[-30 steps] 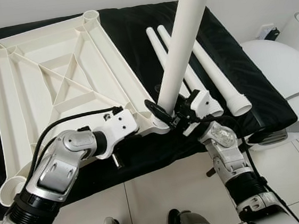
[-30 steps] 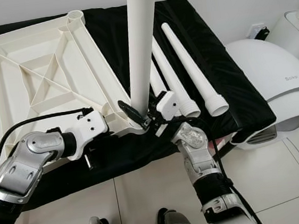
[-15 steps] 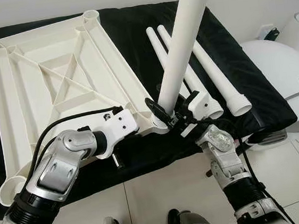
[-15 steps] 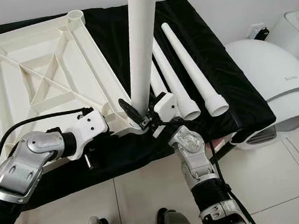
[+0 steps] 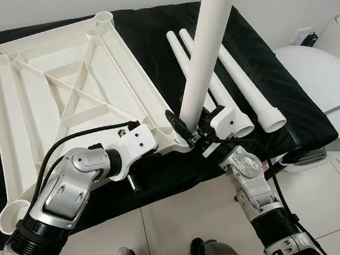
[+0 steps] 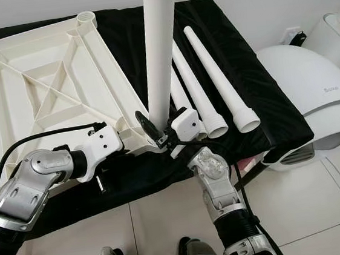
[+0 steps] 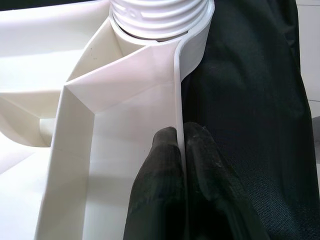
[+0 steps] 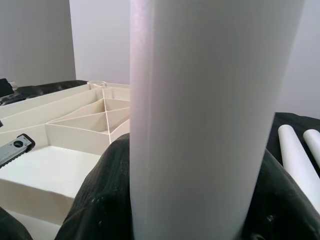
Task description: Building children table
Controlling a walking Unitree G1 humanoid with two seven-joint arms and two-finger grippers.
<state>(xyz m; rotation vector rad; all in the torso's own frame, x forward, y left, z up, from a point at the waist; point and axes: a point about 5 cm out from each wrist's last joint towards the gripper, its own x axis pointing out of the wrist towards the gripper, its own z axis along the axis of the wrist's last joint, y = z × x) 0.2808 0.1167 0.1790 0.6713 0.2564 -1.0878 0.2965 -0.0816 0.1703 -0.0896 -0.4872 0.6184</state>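
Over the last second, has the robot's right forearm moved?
Yes. The right forearm has swung toward the robot's left, away from the white dome, while the right gripper stays clamped on the upright leg.

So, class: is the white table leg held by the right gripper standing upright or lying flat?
Upright. The table leg rises from the tabletop's corner socket, with the right gripper shut around its base; three spare legs lie flat.
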